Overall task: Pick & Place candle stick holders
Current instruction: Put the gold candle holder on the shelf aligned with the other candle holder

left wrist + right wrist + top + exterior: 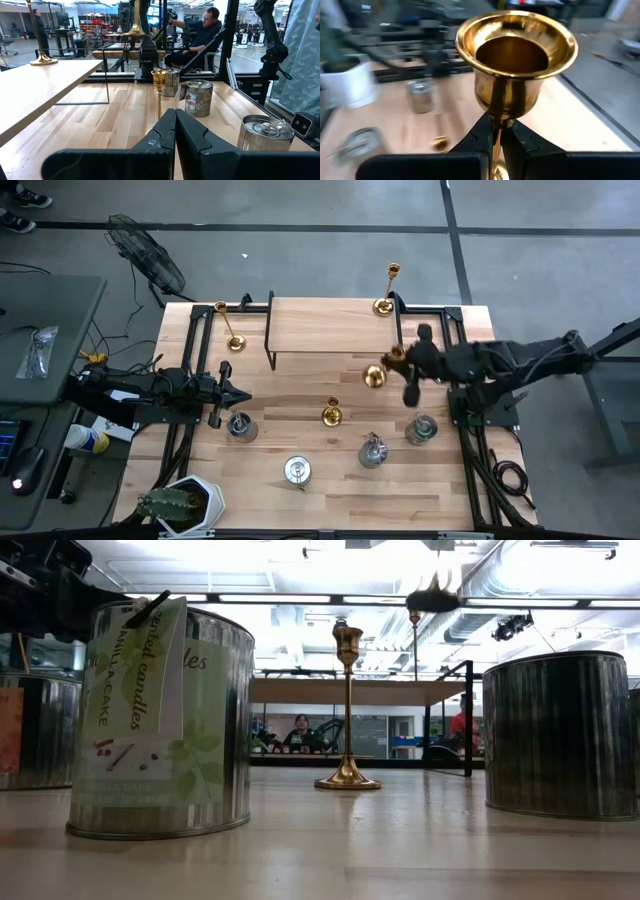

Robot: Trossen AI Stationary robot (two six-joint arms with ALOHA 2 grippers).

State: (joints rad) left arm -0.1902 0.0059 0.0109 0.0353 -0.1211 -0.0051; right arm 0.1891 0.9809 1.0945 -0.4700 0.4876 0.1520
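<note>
Gold candlestick [516, 65] fills the right wrist view, its stem clenched in the right gripper's [496, 131] jaws and carried above the surface [300, 395]. Next comes lowering it upright. Left gripper [238, 394] waits, jaws closed and empty.

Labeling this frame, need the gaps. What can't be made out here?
- Held gold candlestick: right wrist view shows only its cup in full; the right pincer hides part of the stem and the frame edge cuts off part of the base.
- Tins behind it, same view: blurred, labels unreadable.
- Right-hand tin, low view: cut off by the frame edge.
- Left pincer: shut, empty.
</note>
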